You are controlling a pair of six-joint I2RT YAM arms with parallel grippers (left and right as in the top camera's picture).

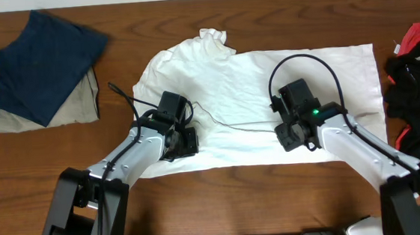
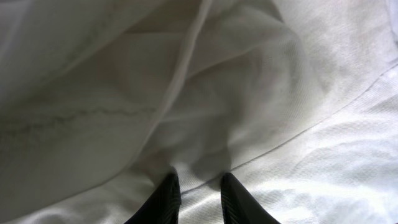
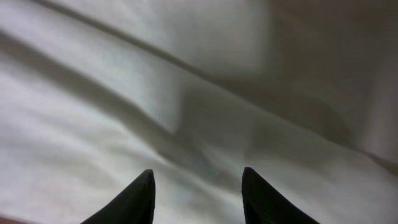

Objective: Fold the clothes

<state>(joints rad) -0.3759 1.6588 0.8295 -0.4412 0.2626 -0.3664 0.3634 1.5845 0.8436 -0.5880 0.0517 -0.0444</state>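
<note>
Here the white T-shirt lies spread across the middle of the brown wooden worktop, with the left fingers narrowly parted on it, their grip unclear, the right fingers wide over it, and a folded navy garment far left.

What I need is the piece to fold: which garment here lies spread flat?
The large white T-shirt in the middle; the navy blue garment and beige garment at left are folded, the black and red clothes at right heaped.

Table: white tee ctr, navy/beige stack L, dark pile R.
</note>
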